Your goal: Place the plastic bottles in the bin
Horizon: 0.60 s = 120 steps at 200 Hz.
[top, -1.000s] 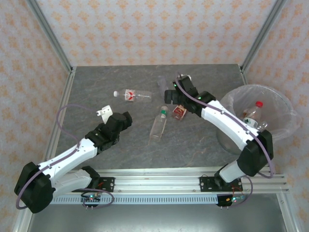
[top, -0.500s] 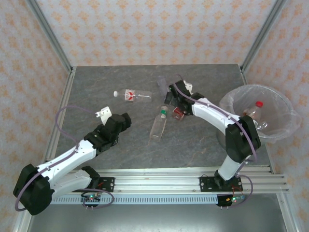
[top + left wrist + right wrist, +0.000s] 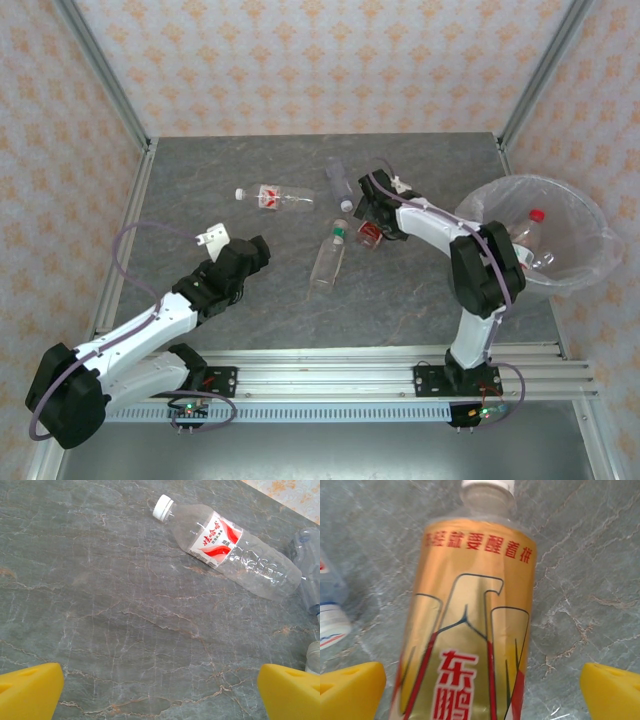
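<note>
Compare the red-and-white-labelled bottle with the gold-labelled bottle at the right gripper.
The red-and-white-labelled bottle has a band on a mostly clear body; the gold-labelled bottle is wrapped almost fully. The first lies in the open; the second lies between the open fingers of the right gripper. Both have white caps and lie on the table.

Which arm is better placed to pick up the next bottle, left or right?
Right. The right gripper is open astride the gold-labelled bottle, and the bin stands on its side. The left gripper, also open, hangs short of the red-and-white bottle, farther from the bin.
</note>
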Motion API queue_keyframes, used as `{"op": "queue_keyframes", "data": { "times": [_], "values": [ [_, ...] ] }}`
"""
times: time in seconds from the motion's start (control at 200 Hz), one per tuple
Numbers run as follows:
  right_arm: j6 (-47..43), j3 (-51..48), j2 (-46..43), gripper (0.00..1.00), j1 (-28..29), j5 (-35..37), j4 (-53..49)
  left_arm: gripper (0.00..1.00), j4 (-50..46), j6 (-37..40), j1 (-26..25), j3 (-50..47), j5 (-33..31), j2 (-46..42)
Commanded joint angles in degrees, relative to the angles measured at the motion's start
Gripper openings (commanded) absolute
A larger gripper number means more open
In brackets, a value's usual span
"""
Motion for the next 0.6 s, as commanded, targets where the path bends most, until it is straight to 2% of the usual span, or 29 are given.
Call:
{"op": "queue_keyframes", "data": {
  "times": [0.0, 0.29, 0.495, 0.596],
  "values": [
    [1.26, 3.69, 3.08, 0.97, -0.30, -0.88, -0.81, 1.00, -1.69, -1.15, 0.78, -0.44, -1.75, -0.30],
    [4.38, 3.31, 6.91, 0.84, -0.48, -1.25, 2.23, 1.00, -1.97, -1.69, 0.86, -1.34, -2.04, -1.10],
    [5.08, -0.49, 5.33, 0.68, -0.58, -1.31, 7.65, 1.00, -2.08, -1.32, 0.82, -1.18, -2.17, -0.97],
    [4.04, -2.16, 3.93, 0.66, -0.51, -1.02, 8.80, 1.00, -1.98, -1.36, 0.80, -1.18, -2.05, -0.92]
  ]
}}
